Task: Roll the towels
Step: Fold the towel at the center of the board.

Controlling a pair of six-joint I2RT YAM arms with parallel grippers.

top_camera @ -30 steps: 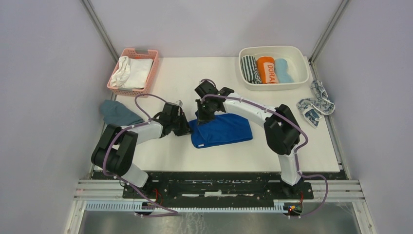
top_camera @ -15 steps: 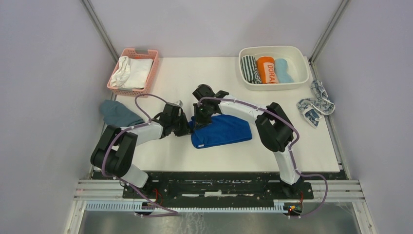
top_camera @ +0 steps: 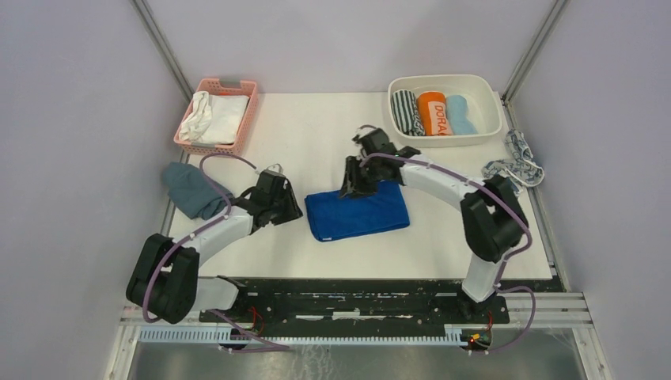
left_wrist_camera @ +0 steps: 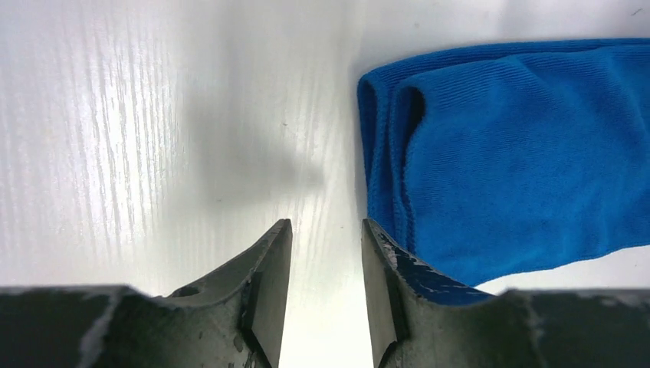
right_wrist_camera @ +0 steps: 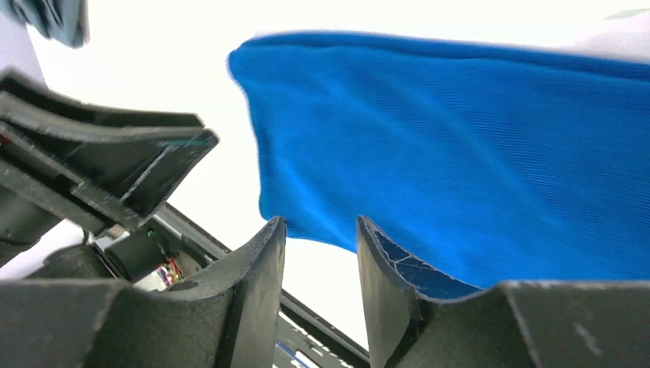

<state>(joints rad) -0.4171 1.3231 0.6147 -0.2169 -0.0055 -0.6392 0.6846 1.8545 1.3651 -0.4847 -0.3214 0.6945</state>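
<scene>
both grippers have just let go of the royal blue towel (top_camera: 360, 214). a second ago they were pinched together at its left end. now the left gripper (top_camera: 291, 210) has backed off just to the left of that end. its wrist view shows the jaws partly apart with only bare table (top_camera: 301, 134) between them, and the towel's folded edge lies just beside one finger. the right gripper (top_camera: 350, 188) has lifted away and slid along to the towel's far edge. its jaws are also partly apart with nothing in them, and the blue cloth is spread out beyond the fingertips.

the towel itself has changed shape. its left end was bunched under the fingers and is now a squared, doubled-over edge. the whole piece lies flat on the table as a tidy rectangle between the two arms, touched by neither.

this looks like the end of a folding or straightening step: the towel appears ready to roll, but no roll has been started. the next move probably calls for a fresh grip on one short end.

well beyond the royal blue towel, to its far right, a white tub (top_camera: 489, 103) holds three rolled pieces, one of them a light blue towel (top_camera: 460, 115). the patterned towel (top_camera: 518, 165) lies loose to the right of the royal blue one at the table's edge, still unrolled.
</scene>
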